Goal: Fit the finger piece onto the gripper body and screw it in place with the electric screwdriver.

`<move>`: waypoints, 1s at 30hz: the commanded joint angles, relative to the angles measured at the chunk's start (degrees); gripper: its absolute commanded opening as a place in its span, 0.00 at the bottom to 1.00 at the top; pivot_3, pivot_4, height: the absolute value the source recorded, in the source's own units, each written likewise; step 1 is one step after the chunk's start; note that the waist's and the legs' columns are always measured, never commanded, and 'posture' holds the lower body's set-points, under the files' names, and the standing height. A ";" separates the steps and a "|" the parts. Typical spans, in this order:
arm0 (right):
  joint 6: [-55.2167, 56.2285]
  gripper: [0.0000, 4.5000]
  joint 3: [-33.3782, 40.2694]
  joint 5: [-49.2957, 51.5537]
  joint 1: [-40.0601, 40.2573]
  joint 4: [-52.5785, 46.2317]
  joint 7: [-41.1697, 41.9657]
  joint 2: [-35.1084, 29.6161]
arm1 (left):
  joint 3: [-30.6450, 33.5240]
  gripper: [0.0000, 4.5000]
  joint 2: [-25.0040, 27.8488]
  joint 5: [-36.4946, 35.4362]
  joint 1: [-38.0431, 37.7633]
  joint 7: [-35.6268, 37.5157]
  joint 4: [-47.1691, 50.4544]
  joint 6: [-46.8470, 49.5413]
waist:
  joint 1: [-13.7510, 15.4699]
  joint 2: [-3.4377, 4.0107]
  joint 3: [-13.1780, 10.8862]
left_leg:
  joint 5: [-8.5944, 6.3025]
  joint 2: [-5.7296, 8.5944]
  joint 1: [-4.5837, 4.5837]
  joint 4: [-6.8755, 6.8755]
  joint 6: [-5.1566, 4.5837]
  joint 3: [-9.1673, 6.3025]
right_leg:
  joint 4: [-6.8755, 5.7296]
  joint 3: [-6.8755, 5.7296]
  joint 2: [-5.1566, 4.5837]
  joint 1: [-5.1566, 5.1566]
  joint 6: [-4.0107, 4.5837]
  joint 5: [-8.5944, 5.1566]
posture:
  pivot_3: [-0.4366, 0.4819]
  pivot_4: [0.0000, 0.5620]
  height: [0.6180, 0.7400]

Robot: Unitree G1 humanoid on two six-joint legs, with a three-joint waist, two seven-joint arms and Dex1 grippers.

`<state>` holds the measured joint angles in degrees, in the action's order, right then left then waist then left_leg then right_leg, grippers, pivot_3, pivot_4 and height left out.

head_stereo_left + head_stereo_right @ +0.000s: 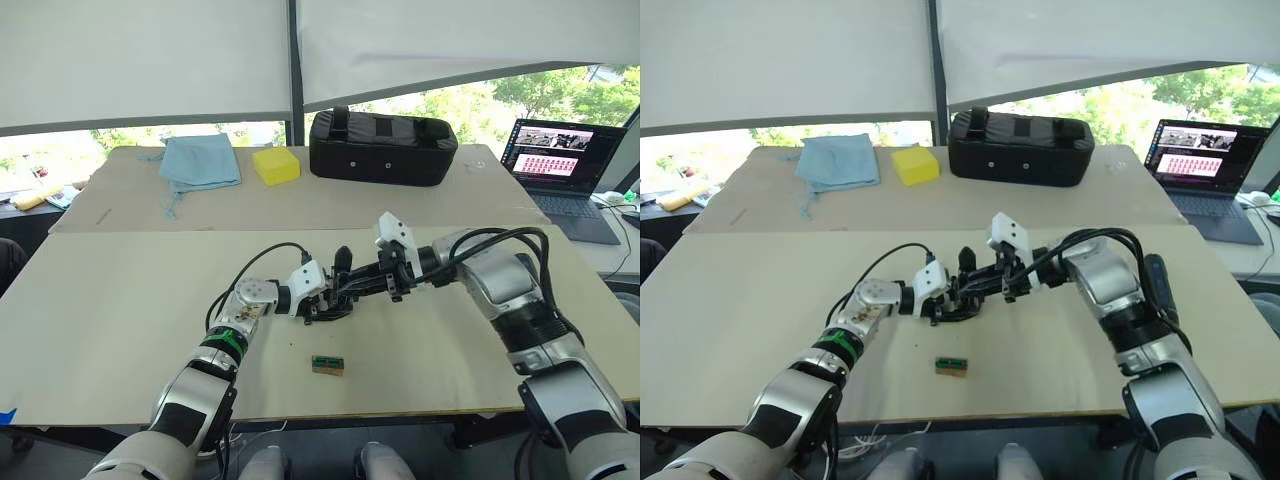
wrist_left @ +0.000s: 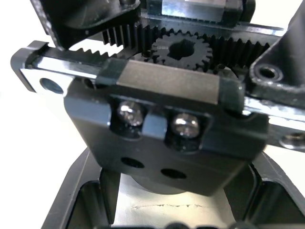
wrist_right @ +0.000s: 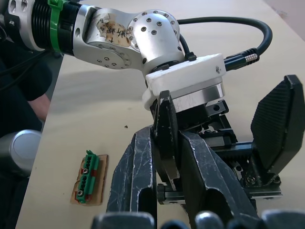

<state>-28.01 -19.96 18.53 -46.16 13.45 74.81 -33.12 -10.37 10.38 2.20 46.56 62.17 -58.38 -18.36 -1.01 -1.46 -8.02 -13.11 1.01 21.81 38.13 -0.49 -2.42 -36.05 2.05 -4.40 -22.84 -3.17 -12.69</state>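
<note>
At the middle of the pale wooden table (image 1: 120,300), the left gripper (image 1: 322,296) is gripping the small chunky black gripper body (image 3: 224,143). The right gripper (image 1: 362,282) is pinching the flat black leaf-shaped finger piece (image 3: 165,138) upright between closed jaws. The piece should probably be lowered squarely until its holes are meeting the body's screw holes.

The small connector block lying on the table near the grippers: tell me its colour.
The small connector block is green on a tan base, clearest in the right wrist view.
</note>
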 commanded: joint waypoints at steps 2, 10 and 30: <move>-5.50 0.07 -8.64 -9.54 4.45 5.69 -1.41 -2.24 | 0.55 0.52 -0.25 -0.85 2.21 1.00 0.85 -0.48 | 0.01 0.00 0.00 | 0.00 0.00 0.00 -0.01 0.00 0.00 | 0.01 0.00 0.00 0.01 -0.01 0.00 | 0.48 0.27 1.00; -3.81 0.07 -6.08 -8.31 5.78 3.80 -2.80 -2.25 | 0.43 0.52 -0.42 -0.80 1.69 0.97 0.89 -0.66 | 0.06 0.00 0.00 | 0.00 0.00 -0.01 -0.01 0.00 -0.01 | 0.01 -0.01 0.00 0.02 -0.02 -0.01 | 0.48 0.27 1.00; -2.34 0.60 9.28 0.46 11.67 -17.26 -7.76 -5.34 | 0.26 0.52 -1.53 -0.39 1.46 1.63 -0.09 -1.15 | 0.69 0.00 -0.38 | 0.02 0.14 1.43 0.12 0.00 -0.02 | -0.04 0.01 -0.07 -1.37 0.39 0.29 | 0.48 0.27 1.00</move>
<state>-30.32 -13.46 18.68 -34.42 -0.98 67.68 -37.42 -10.00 9.10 1.86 47.85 63.87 -58.41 -18.78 -0.31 -1.46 -8.40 -13.10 1.15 23.26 38.25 -0.50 -2.43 -36.07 2.06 -4.49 -24.21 -2.79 -12.39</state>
